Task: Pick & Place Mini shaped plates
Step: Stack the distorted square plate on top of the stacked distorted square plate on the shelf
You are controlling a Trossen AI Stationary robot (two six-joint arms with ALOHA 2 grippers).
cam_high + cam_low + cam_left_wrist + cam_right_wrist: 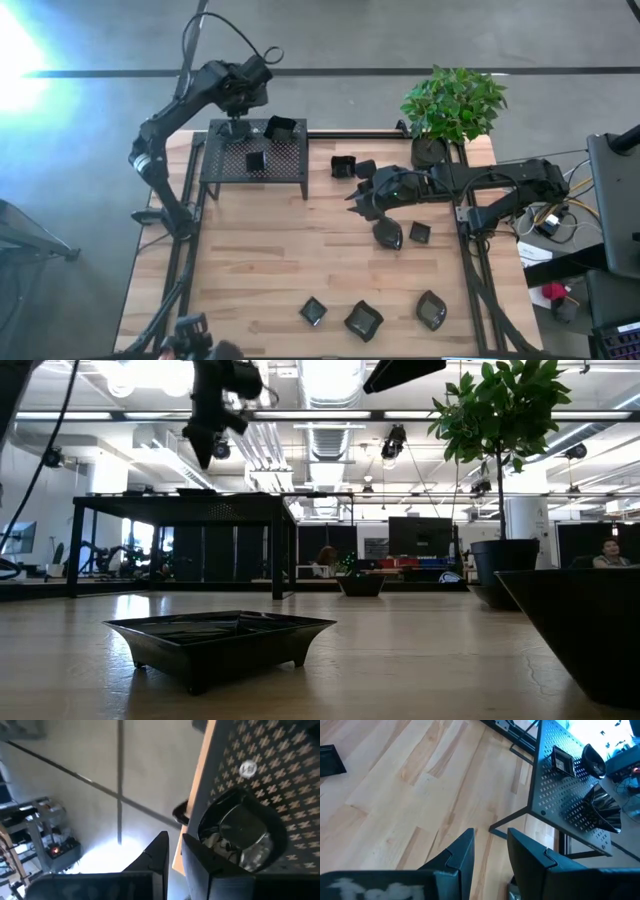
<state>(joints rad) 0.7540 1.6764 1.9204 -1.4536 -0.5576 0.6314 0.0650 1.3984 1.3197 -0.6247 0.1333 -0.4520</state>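
Three glossy black mini plates rest on the black perforated stand (255, 175): a square one (255, 160), a larger one (280, 127) at the far right corner, and a rounded one (245, 830) at the far edge. My left gripper (235, 122) hangs above that rounded plate, well clear of the stand top in the low view (213, 445), fingers slightly apart and empty. My right gripper (352, 197) hovers over the table right of the stand, pointing left, fingers (490, 860) slightly apart and empty. Several more plates lie on the table, two (388, 235) beside the right arm.
A potted plant (450, 110) stands at the far right corner. Plates lie by the stand's right side (343, 166) and along the near edge (363, 320). Bare wood (260, 250) stretches between the stand and the near plates. A monitor (615, 200) sits off the table's right.
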